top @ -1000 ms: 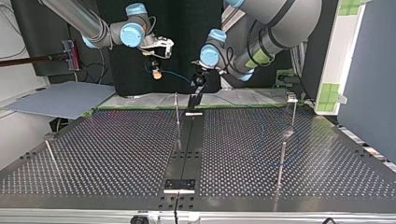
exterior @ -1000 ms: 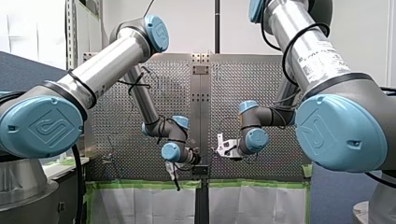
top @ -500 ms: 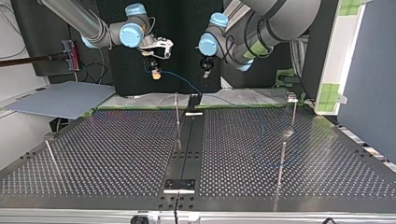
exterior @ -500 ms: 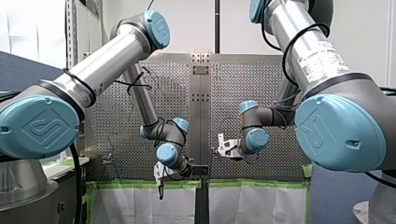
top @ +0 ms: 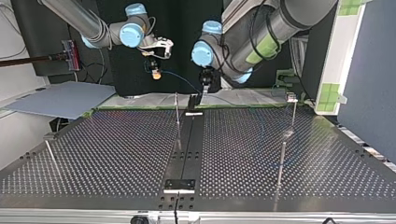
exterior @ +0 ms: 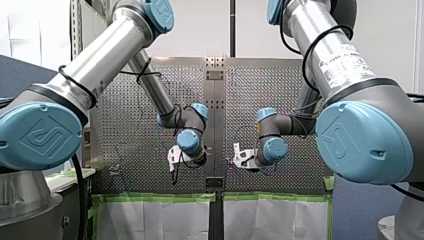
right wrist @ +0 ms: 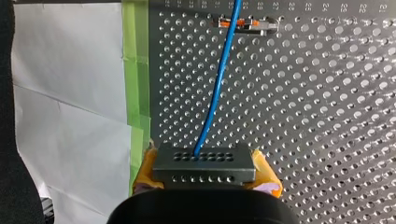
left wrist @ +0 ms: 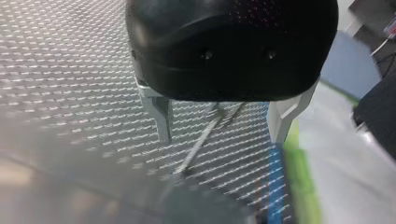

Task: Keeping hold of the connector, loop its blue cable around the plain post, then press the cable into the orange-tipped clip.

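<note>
My right hand (right wrist: 204,173) is clenched on the dark perforated metal connector block (right wrist: 204,163), with yellow pads (right wrist: 265,173) at both its sides. The thin blue cable (right wrist: 216,84) runs straight ahead from it over the perforated metal counter (right wrist: 327,116) and crosses the orange-tipped metal clip (right wrist: 245,22). My left hand (left wrist: 219,123) is spread and grasps nothing; a thin metal post (left wrist: 201,142) stands ahead between its fingers.

My left hand (left wrist: 222,135) hangs with fingers (left wrist: 161,116) spread wide; my right hand (right wrist: 205,173) pinches the connector (right wrist: 204,161) between yellow pads (right wrist: 267,176).

Blue cable (right wrist: 215,93) is cut off at the far end.
</note>
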### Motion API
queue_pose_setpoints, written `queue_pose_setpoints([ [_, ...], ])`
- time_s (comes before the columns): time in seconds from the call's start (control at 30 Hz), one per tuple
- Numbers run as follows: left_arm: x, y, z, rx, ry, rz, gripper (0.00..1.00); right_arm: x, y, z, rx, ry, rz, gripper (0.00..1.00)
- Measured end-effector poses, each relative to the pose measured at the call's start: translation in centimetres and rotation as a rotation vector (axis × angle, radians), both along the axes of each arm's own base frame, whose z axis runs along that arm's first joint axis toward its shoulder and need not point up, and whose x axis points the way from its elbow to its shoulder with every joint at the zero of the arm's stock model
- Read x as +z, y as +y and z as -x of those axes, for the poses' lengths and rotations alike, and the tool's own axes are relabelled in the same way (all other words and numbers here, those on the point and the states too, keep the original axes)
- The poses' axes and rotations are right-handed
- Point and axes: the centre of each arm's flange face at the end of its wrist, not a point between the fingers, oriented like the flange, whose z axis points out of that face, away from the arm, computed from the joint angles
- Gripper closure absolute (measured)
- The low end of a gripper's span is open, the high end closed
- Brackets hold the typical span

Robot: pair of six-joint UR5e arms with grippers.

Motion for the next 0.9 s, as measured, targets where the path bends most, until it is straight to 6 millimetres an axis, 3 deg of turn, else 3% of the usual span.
queue_pose_setpoints([
  [0.27,7.5,2.5,-5.0,0.118,-0.095,-0.065,0.0,0.0,0.2,-0.1,0.004,0.001,-0.002,1.0],
  [0.37,9.0,3.2,-5.8,0.149,-0.104,-0.103,0.0,0.0,0.2,-0.1,0.005,0.001,-0.001,1.0],
  [0.53,9.2,3.9,-5.6,0.156,-0.075,-0.179,0.0,0.0,0.2,-0.2,0.005,0.001,-0.001,1.0],
  [0.9,5.0,3.3,-5.0,0.06,0.05,-0.33,0.0,0.0,0.3,-0.2,0.007,0.001,-0.001,1.0],
])
